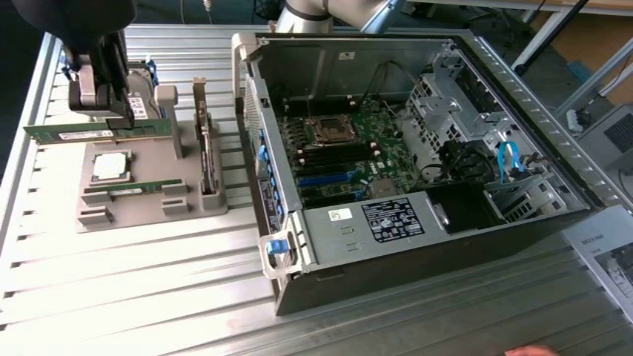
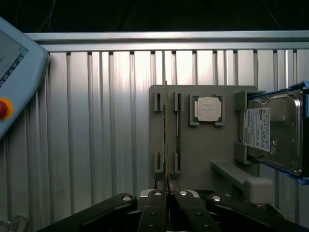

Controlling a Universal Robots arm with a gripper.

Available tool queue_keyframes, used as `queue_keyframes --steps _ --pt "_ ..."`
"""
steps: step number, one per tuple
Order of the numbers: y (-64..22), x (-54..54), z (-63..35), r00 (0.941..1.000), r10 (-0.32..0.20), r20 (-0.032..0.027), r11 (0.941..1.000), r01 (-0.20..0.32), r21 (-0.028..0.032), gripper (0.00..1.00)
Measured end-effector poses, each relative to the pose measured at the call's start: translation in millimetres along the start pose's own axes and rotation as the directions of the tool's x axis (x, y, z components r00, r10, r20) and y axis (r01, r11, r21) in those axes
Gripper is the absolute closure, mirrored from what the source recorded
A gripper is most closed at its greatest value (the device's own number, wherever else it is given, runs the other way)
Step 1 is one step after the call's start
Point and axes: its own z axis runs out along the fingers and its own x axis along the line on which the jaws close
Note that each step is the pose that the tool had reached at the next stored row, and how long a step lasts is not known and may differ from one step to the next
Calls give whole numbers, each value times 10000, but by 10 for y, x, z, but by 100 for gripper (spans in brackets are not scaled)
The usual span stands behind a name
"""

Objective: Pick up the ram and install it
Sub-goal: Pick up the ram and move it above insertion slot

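Note:
My gripper (image 1: 121,121) hangs over the grey parts fixture (image 1: 148,163) at the exterior view's left, shut on the ram (image 1: 71,135), a long green stick held level just above the fixture. From the wrist I see that ram (image 2: 165,130) edge-on, running out from between my closed fingertips (image 2: 167,187). A second, similar green stick (image 1: 133,190) lies in its fixture slot, beside the held one (image 2: 178,123). The open computer case (image 1: 475,67) lies to the right, its motherboard (image 1: 342,148) and dark memory slots (image 1: 327,157) exposed.
The fixture also carries a square silver processor (image 1: 109,167), a dark expansion card (image 1: 204,148) standing on edge, and a hard drive (image 2: 273,133). A pendant with a red button (image 2: 14,72) lies on the slatted table. A hand (image 1: 529,350) shows at the front edge.

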Motion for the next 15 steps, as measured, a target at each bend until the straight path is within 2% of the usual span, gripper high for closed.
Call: queue_keyframes --steps 10,11,15 --pt "-245 -5 -10 10000 0 1 10000 0 -10 88" --pt "-297 -6 -12 10000 0 0 10000 0 -11 88" --pt "-413 -9 -18 10000 0 0 10000 0 -14 88"
